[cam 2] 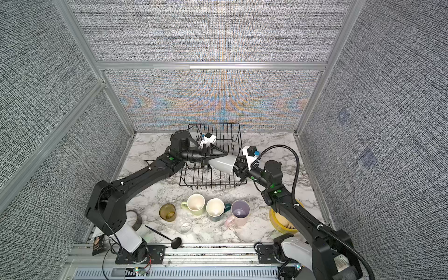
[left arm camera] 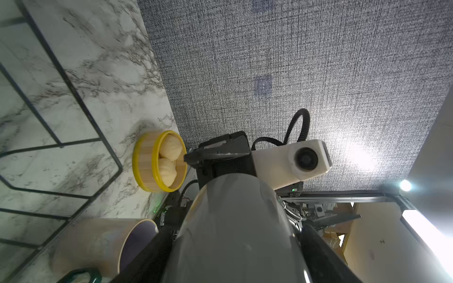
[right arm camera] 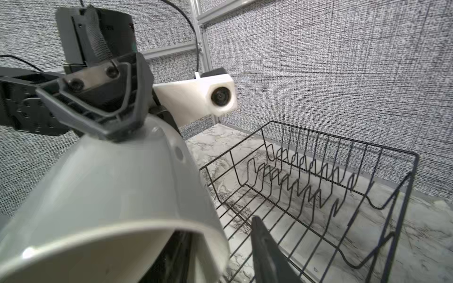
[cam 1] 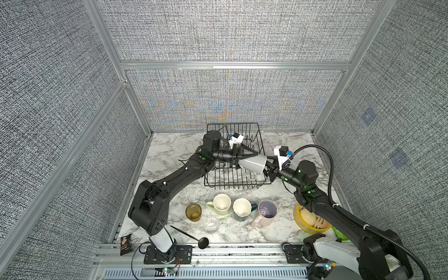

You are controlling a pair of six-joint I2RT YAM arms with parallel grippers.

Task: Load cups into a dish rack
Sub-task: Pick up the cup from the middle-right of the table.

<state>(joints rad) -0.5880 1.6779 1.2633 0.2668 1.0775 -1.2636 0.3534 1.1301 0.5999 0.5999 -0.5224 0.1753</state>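
A grey mug (cam 1: pixel 253 163), black wire rack (cam 1: pixel 232 180), white-grey marbled table (cam 1: pixel 167 150), yellow steamer basket (left arm camera: pixel 135 159), amber tumbler (cam 1: pixel 193 212).

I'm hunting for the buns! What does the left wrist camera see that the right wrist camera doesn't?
Only the left wrist view shows the yellow steamer basket with buns and the pink mug. Only the right wrist view shows the dish rack's upright prongs and the left arm's camera. Both show the grey mug and rack wires.

4 mugs (cam 1: pixel 253 164) (cam 1: pixel 221 203) (cam 1: pixel 240 218) (cam 1: pixel 265 214), 1 clear glass (cam 1: pixel 211 224), 1 amber tumbler (cam 1: pixel 193 212), 1 dish rack (cam 1: pixel 242 186), 1 steamer basket (cam 1: pixel 300 224), 1 ladle (cam 1: pixel 203 242).
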